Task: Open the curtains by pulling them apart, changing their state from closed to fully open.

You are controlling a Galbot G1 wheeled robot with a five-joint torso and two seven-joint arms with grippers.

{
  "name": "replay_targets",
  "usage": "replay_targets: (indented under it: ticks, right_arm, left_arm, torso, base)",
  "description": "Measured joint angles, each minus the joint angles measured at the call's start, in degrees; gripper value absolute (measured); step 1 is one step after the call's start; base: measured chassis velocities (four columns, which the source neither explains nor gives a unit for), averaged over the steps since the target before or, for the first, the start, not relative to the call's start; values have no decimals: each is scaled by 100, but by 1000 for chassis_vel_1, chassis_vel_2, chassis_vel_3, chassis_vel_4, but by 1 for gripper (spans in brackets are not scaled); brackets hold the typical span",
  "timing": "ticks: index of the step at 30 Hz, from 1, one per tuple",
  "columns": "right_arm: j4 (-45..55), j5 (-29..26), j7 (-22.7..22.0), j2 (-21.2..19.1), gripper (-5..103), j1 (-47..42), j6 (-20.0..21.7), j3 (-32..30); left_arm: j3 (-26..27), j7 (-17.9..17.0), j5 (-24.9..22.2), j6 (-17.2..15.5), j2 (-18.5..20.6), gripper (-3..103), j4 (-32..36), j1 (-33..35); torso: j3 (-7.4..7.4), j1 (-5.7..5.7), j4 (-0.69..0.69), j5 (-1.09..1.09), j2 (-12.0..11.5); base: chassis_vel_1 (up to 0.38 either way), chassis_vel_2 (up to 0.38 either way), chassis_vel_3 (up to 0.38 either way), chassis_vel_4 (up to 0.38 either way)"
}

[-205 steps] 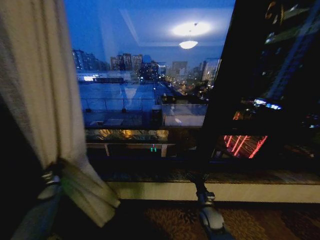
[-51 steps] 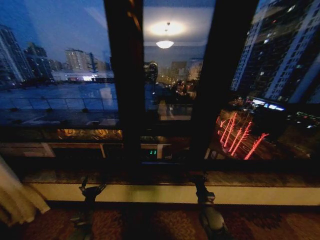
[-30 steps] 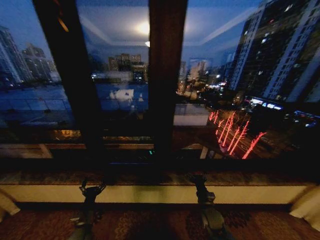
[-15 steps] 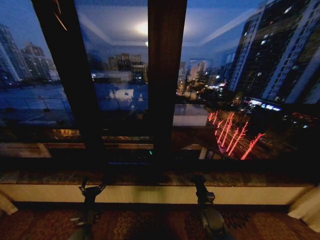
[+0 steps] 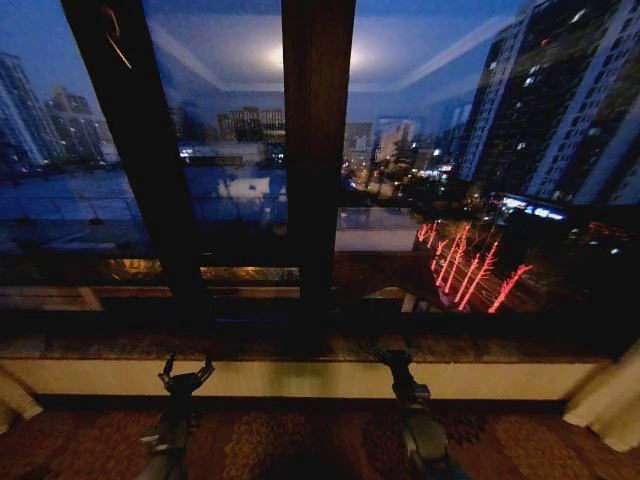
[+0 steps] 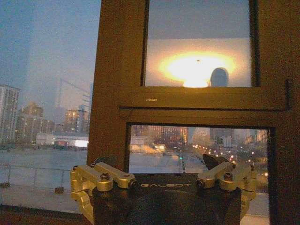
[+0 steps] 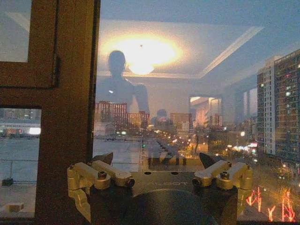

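Note:
The curtains are drawn far apart. One off-white panel shows as a sliver at the lower left edge (image 5: 14, 396), the other as a bunched fold at the lower right edge (image 5: 608, 408). Between them the window glass lies bare. My left gripper (image 5: 188, 362) hangs low in front of the sill, open and holding nothing; the left wrist view has its fingers (image 6: 107, 162) spread towards the window. My right gripper (image 5: 392, 352) is also low before the sill, open and empty, its fingers (image 7: 209, 159) apart in the right wrist view.
Dark window posts (image 5: 318, 150) stand straight ahead, with a stone sill (image 5: 480, 350) and a pale wall strip below it. Patterned carpet (image 5: 300, 445) covers the floor under both arms. A ceiling lamp and a person's outline reflect in the glass.
Early on my left gripper held the left curtain; it has let go and now stands open. The view has since swung right, and slightly more in the last second. My left arm has moved sideways; the right has held still.

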State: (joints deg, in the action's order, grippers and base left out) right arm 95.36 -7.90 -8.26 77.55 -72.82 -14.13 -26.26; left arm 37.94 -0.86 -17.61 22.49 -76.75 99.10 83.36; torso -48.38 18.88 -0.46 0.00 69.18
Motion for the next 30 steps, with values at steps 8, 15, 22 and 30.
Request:
replay_targets:
  ticks: [8, 15, 22, 30]
  right_arm:
    - [0, 0, 0, 0, 100, 0, 0, 0]
    - [0, 0, 0, 0, 100, 0, 0, -1]
    - [0, 0, 0, 0, 100, 0, 0, 0]
    - [0, 0, 0, 0, 100, 0, 0, 0]
  left_arm:
    - [0, 1, 0, 0, 0, 100, 0, 0]
    - [-1, 1, 0, 0, 0, 100, 0, 1]
    - [0, 1, 0, 0, 0, 100, 0, 0]
    - [0, 1, 0, 0, 0, 100, 0, 0]
  torso:
    - [0, 1, 0, 0, -1]
    - [2, -3, 0, -3, 3]
    - [-1, 1, 0, 1, 1]
    - [-2, 3, 1, 1, -2]
  base:
    - [230, -317, -246, 324]
    - [356, -354, -369, 349]
    - [384, -367, -378, 368]
    - [312, -341, -327, 345]
